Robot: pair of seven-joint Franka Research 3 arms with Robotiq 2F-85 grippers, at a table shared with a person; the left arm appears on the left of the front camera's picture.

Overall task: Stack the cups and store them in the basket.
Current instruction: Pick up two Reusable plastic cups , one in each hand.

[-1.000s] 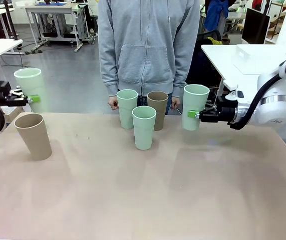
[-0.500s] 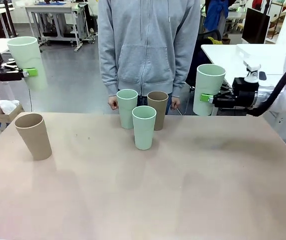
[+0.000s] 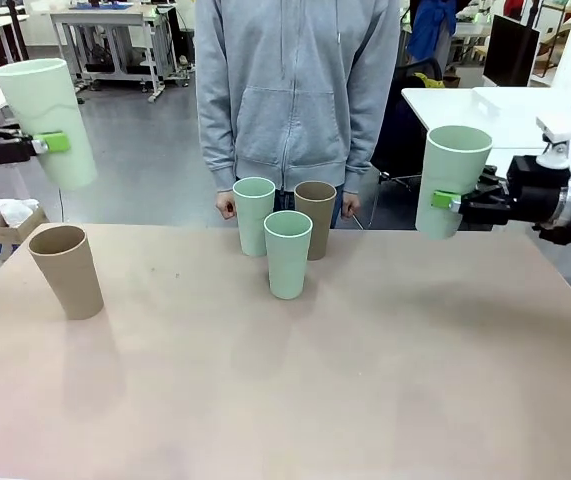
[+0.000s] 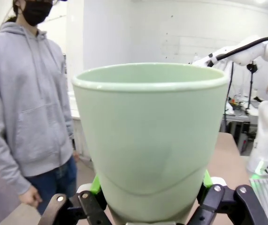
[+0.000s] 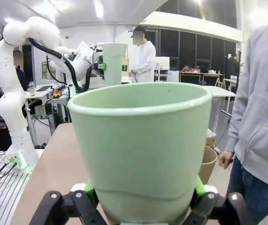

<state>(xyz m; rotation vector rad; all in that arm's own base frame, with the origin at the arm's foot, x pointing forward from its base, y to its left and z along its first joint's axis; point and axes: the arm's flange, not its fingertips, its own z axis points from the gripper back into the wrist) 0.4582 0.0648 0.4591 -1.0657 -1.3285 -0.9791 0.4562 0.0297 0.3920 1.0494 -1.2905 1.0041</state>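
My left gripper (image 3: 51, 142) is shut on a mint cup (image 3: 55, 120), held tilted in the air beyond the table's left edge. The same cup (image 4: 150, 140) stands between the green pads (image 4: 95, 185) in the left wrist view. My right gripper (image 3: 447, 200) is shut on another mint cup (image 3: 452, 180), lifted above the table's far right; it is the cup (image 5: 141, 150) in the right wrist view. On the table stand a tan cup (image 3: 67, 270) at left and, at the far middle, two mint cups (image 3: 254, 215) (image 3: 288, 253) and a tan cup (image 3: 315, 218). The basket is out of view.
A person in a grey hoodie (image 3: 295, 90) stands at the far edge, hands (image 3: 226, 207) resting just behind the middle cups. A white side table (image 3: 445, 110) with a pale box-like shape (image 3: 505, 112) stands beyond the right corner. The near half of the table (image 3: 285, 400) is bare.
Both arms have raised their cups and drawn them outward: the left cup went up and tilted, the right cup went up and to the right, away from the middle cups.
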